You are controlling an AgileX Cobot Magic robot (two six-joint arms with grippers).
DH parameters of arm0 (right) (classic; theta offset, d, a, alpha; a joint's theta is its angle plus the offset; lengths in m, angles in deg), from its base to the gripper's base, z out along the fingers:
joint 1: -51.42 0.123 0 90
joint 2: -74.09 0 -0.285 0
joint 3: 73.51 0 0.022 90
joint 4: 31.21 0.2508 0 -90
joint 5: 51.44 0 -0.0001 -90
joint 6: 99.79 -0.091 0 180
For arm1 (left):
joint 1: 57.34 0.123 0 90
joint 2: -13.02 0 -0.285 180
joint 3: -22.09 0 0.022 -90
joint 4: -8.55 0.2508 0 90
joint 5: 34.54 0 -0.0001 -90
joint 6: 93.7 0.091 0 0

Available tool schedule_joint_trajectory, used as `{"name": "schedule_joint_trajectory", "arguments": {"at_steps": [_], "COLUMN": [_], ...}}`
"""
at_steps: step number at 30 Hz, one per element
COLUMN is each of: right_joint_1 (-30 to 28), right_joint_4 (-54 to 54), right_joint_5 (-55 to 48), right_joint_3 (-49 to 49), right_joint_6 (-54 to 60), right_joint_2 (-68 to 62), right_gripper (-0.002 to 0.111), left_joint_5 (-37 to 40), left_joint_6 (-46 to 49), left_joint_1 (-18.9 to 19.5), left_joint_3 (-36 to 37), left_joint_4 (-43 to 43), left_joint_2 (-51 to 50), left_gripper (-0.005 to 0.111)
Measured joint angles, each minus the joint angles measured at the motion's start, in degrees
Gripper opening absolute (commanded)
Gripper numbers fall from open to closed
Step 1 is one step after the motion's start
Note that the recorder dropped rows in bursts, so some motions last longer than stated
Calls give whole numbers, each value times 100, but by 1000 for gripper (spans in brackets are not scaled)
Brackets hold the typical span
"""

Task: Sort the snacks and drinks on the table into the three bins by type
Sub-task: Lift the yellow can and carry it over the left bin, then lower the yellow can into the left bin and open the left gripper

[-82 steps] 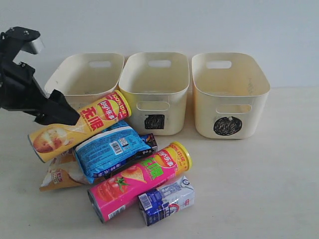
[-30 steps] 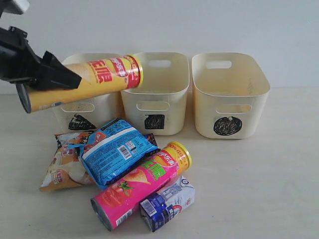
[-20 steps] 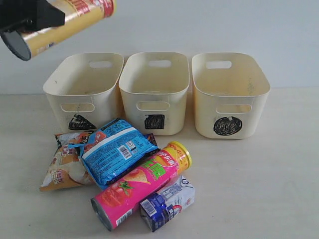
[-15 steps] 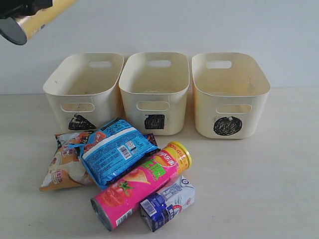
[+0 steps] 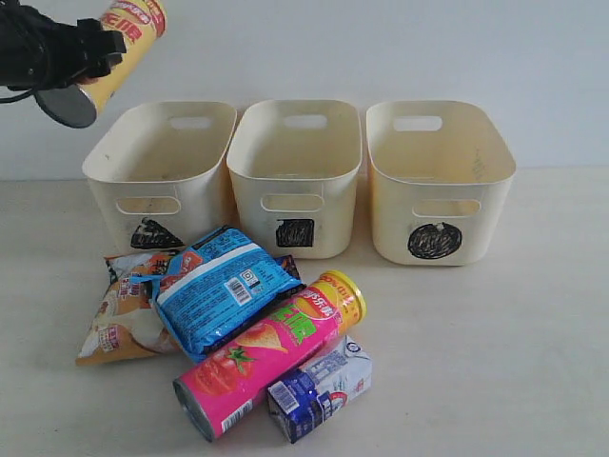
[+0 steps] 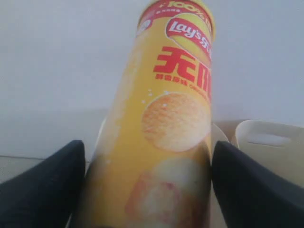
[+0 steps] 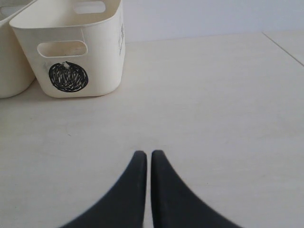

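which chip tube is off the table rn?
The yellow tube: the left tool grips it in the air, tilted, near the triangle bin. The pink tube lies on its side on the table.

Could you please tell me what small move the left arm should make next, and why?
Probably carry the yellow tube rightward, over the triangle bin, before lowering. The left gripper grips it high, and in the exterior view it sits up-left of that nearest bin's opening.
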State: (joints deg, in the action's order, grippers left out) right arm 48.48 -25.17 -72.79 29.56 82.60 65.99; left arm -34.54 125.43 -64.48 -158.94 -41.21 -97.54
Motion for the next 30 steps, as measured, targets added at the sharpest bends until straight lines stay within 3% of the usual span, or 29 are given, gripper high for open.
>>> {"name": "schedule_joint_trajectory", "arguments": {"at_steps": [3,6,19,22,27,30], "right_joint_1": [0,0,0,0,0,0], "right_joint_4": [0,0,0,0,0,0], "right_joint_5": [0,0,0,0,0,0], "right_joint_3": [0,0,0,0,0,0], "right_joint_6": [0,0,0,0,0,0], "right_joint_2": [0,0,0,0,0,0], "right_gripper": [1,1,1,1,1,1], "left_joint_5": [0,0,-51,-93,-77,0], "left_joint_6": [-270,-506,-603,-603,-603,-603], "left_joint_1": [0,0,-126,-126,-126,-126], "left_joint_3": [-181,-295,-486,-495,-495,-495], "left_joint_4": [0,-21,-33,-33,-33,-33], "left_joint_2": [-342,-582,-1035,-1035,-1035,-997], "left_gripper": [5,14,85,96,97,88]}}
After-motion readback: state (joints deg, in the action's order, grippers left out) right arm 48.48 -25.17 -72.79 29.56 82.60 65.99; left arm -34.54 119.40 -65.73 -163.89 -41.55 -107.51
